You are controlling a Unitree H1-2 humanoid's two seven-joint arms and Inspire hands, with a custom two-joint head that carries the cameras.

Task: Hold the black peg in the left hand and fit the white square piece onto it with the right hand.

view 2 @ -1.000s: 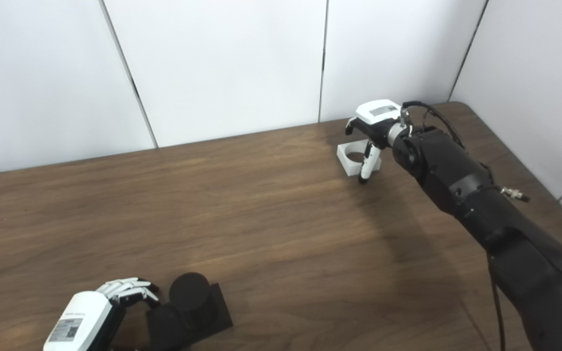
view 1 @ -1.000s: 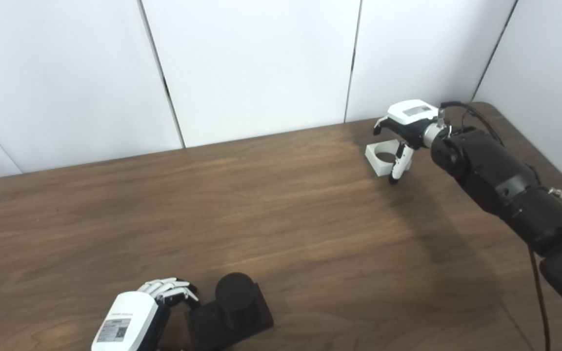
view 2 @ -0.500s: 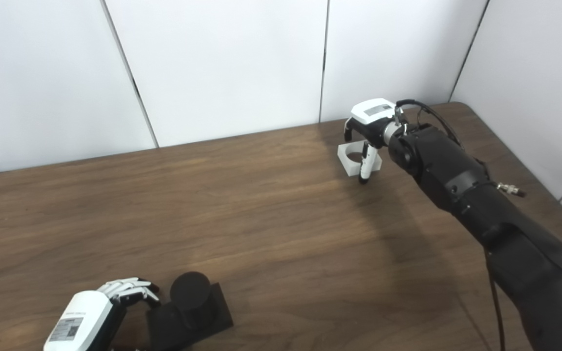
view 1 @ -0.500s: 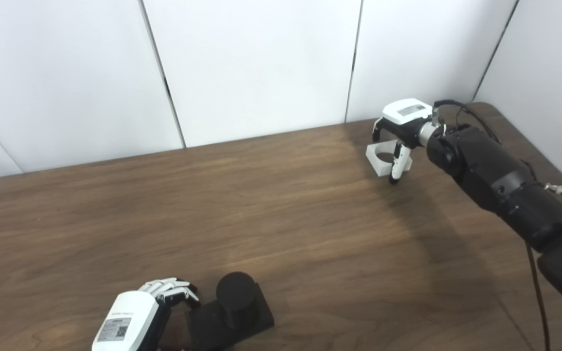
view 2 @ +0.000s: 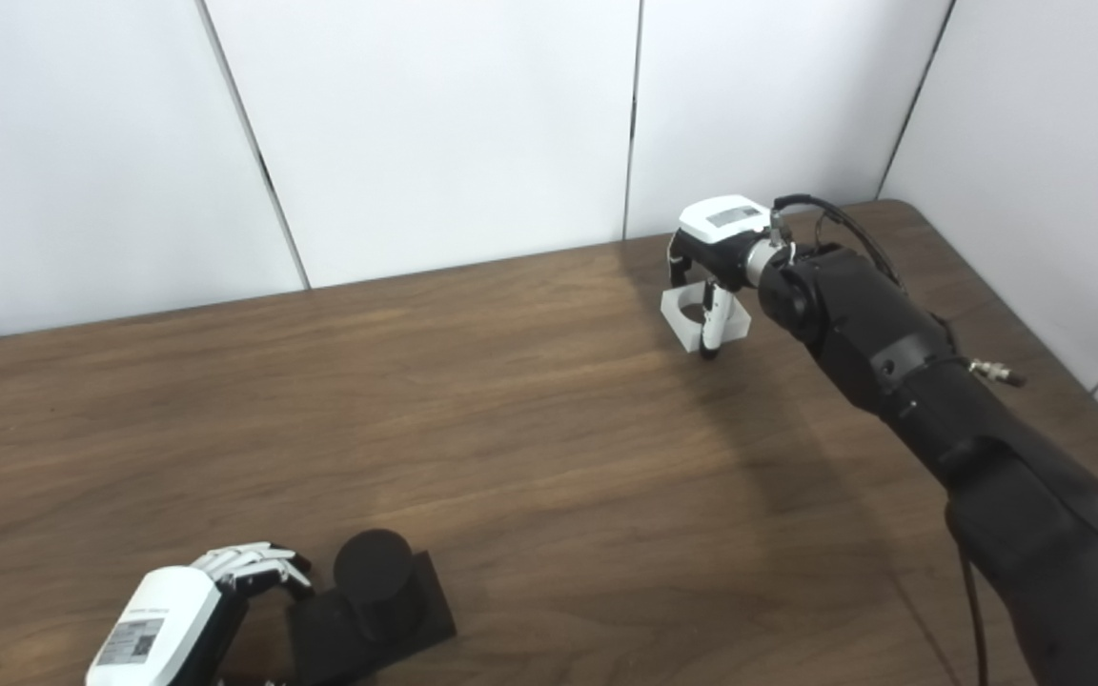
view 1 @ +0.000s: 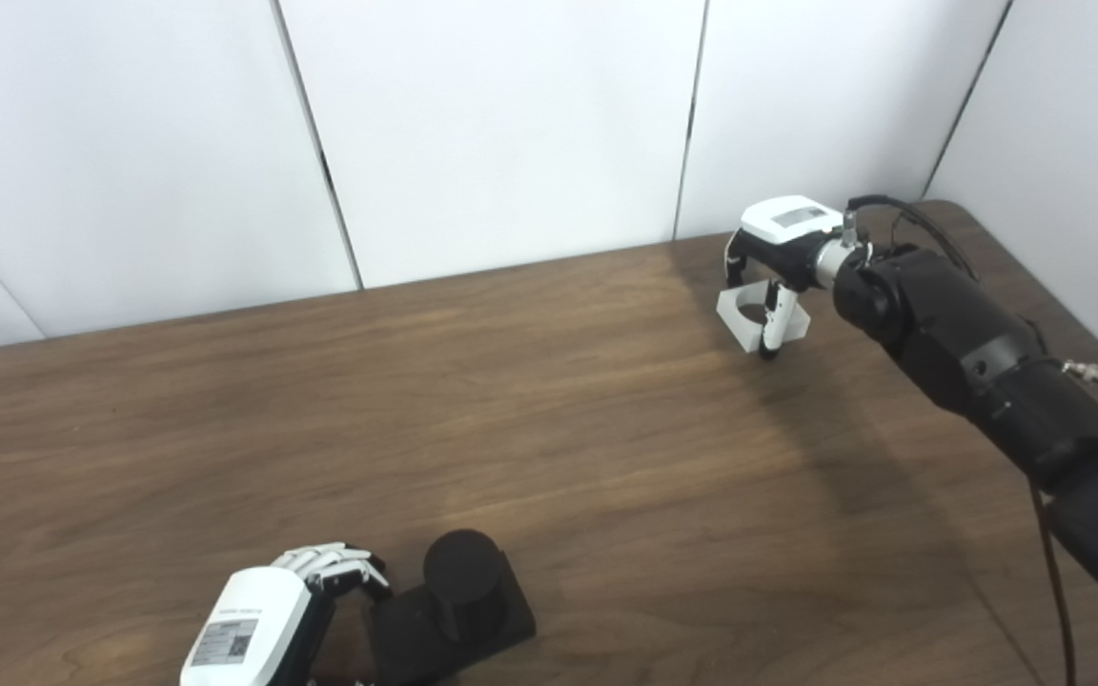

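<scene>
A dark wood-grain worktop (view 1: 549, 429) is seen from above, backed by white wall panels (view 1: 501, 124) on the far side and at the right.

At the far right of the worktop, the white square piece (view 1: 752, 315) is gripped by the right robot hand (view 1: 778, 252). The piece is tilted, with its round hole visible from above; whether its lowest corner touches the wood cannot be told. The fingers (view 1: 732, 259) are curled over its far-left side, and a white digit with a dark tip (view 1: 772, 325) is pressed down across its near side. The hand's white back plate faces upward. The black right arm (view 1: 987, 381) runs from the lower right corner up to this hand, with a thin cable (view 1: 1049, 581) hanging along it.

At the near left edge, the black peg (view 2: 370, 568) stands upright as a short cylinder on a black square base (view 2: 373, 619), which lies flat on the worktop. The left robot hand (view 2: 182, 619) is placed just left of the base, its white back carrying a printed label, its pale fingers (view 2: 249, 562) bent toward the base's left side. Whether the base is actually clasped cannot be told, since the contact is hidden behind the hand and the picture's bottom edge.

The peg and the white square piece lie well apart, at opposite corners of the worktop.
</scene>
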